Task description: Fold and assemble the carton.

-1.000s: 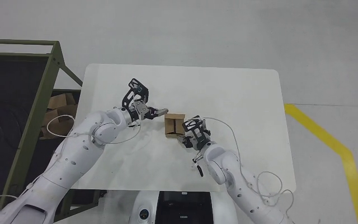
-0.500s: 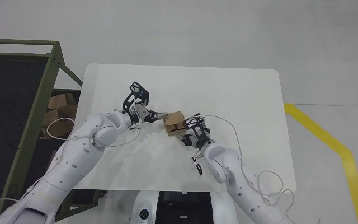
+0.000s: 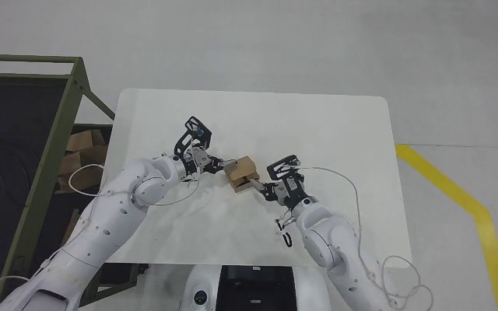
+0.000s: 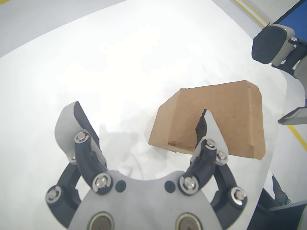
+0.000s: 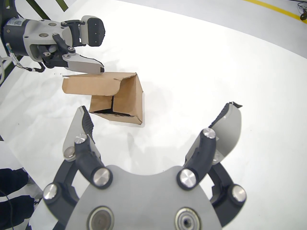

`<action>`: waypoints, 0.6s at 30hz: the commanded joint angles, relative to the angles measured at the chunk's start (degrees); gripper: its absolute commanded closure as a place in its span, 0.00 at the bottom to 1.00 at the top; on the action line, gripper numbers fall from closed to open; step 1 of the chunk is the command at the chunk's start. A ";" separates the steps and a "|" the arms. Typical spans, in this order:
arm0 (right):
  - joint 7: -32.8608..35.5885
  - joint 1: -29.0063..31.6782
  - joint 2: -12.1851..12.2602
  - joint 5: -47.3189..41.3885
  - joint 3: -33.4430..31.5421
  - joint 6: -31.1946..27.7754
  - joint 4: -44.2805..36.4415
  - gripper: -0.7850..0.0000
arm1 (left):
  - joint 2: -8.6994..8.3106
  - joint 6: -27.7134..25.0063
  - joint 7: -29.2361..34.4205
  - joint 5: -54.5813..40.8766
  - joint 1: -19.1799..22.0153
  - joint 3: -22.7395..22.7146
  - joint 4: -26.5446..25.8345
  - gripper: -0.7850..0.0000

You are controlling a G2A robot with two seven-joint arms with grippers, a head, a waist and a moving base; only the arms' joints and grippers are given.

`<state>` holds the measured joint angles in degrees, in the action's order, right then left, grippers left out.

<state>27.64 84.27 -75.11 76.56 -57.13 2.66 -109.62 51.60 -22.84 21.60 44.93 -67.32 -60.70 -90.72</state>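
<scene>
**Desk:** What's the top view giving you?

**Me:** I see the carton (image 3: 243, 172) about the middle of the table (image 3: 334, 124), partly formed. The left gripper (image 3: 212, 146) is at its left side. The right gripper (image 3: 269, 177) is just beside its right side.

**Desk:** Left wrist?

**Me:** My left gripper (image 4: 141, 118) is spread wide. One finger sits over the carton's (image 4: 227, 111) top panel, the other over bare table (image 4: 120, 48).

**Desk:** Right wrist?

**Me:** My right gripper (image 5: 158, 108) is wide too, holding nothing. The carton (image 5: 127, 96) lies just beyond it, open end facing this camera. The left gripper's (image 5: 98, 51) lower finger touches the top flap.
</scene>
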 commanded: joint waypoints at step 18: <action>5.15 -4.87 -1.82 6.26 5.42 5.73 5.30 0.00 | 1.25 -1.17 1.57 1.79 0.85 0.94 0.90 0.00</action>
<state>32.68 79.47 -76.88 82.63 -51.81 8.36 -104.44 52.80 -23.92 23.10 46.66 -66.49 -59.72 -89.85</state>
